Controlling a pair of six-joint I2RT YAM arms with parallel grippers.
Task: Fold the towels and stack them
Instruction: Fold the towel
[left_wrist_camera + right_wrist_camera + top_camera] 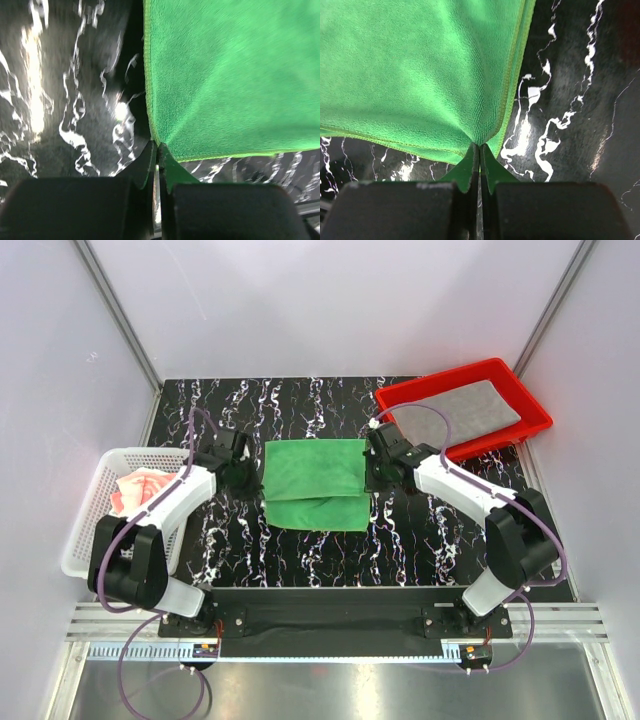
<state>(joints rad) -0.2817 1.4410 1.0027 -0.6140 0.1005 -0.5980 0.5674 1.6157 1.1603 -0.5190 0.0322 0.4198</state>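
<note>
The green towel (314,483) lies in the middle of the frame on the marbled table (300,400), half folded: a raised layer reaches across between the two arms, and a lower strip of it shows toward the bottom of the picture. The left gripper (240,472) sits at the towel's left edge and the right gripper (378,468) at its right edge, so the cloth's long axis runs straight from one to the other and neither arm is the nearer one. Each is pinched tight on a corner.

From above you can only see the black fingers butted against the cloth. The wrist views settle it. In the left wrist view the left gripper (158,150) has its jaws pressed together on the towel (230,75) at its lower left corner, the fabric puckering into the pinch. In the right wrist view the right gripper (479,150) is closed on the towel (415,65) at the matching corner on its side, hem drawn to a point.

I'd judge the fold is mid-way, and the held edge must travel toward the bottom of the frame, both arms together.

The grey towel (460,410) rests in the red tray (530,425) at upper right; the pink towel (140,490) sits in the white basket (85,540) at left.
</note>
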